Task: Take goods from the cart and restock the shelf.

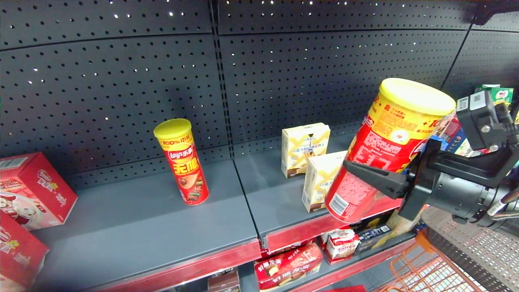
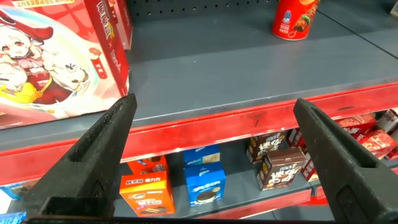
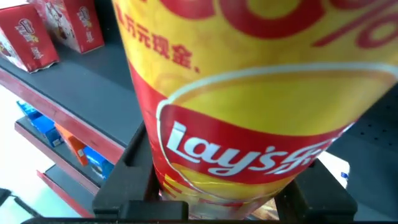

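Right gripper [image 3: 221,186] has its jaws clamped on the chip can [image 1: 389,150], tilted, over the shelf [image 1: 162,227] at its near right edge. Best play, I'd say: clear the cream cartons [image 1: 305,149], level it upright, seat the base flat beside the standing can [image 1: 181,161], then release. Left gripper [image 2: 214,102] hangs near-left, jaws wide, empty. Count: two cans, two cream cartons, two red boxes [image 1: 34,190].

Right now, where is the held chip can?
On the head view's right, the chip can is tilted in the right gripper, beside two cream cartons.
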`<state>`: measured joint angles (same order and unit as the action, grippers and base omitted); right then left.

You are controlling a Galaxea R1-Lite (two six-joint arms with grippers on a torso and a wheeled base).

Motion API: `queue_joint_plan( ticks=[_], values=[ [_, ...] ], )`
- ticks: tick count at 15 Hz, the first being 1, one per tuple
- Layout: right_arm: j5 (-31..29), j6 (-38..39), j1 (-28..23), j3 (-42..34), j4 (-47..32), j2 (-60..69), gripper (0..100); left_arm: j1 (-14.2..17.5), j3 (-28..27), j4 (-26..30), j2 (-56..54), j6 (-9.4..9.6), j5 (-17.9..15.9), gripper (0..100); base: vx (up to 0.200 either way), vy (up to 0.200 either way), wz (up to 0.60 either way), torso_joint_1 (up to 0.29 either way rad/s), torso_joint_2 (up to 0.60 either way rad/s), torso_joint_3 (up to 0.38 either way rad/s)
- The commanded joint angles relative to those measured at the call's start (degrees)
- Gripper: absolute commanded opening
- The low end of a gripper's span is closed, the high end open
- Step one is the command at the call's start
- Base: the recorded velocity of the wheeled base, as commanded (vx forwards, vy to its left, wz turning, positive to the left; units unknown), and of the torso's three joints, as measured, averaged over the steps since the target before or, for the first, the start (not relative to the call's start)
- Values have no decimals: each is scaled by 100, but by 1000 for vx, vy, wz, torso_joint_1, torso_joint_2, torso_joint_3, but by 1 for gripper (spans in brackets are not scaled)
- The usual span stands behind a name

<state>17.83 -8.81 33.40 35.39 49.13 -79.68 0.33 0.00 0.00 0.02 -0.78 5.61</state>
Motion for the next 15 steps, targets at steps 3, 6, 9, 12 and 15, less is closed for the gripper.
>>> queue_joint_plan(
  ticks=[3,6,9,12,15],
  values=[
    [1,-6,131,73,-9,-153,0,2,0,0,6,-1,2,100,0,0,0,0,0,0],
    [-43,-6,184,56,0,-153,0,2,0,0,6,-10,2,100,0,0,0,0,0,0],
    [-105,-191,167,-76,-17,-109,0,2,0,0,6,-10,2,100,0,0,0,0,0,0],
    [-78,-428,228,-76,-17,-162,0,2,0,0,6,-10,2,100,0,0,400,2,2,2],
    [-87,-437,246,-32,-17,-215,0,2,0,0,6,-10,2,100,0,0,200,-2,-2,1]
  ],
)
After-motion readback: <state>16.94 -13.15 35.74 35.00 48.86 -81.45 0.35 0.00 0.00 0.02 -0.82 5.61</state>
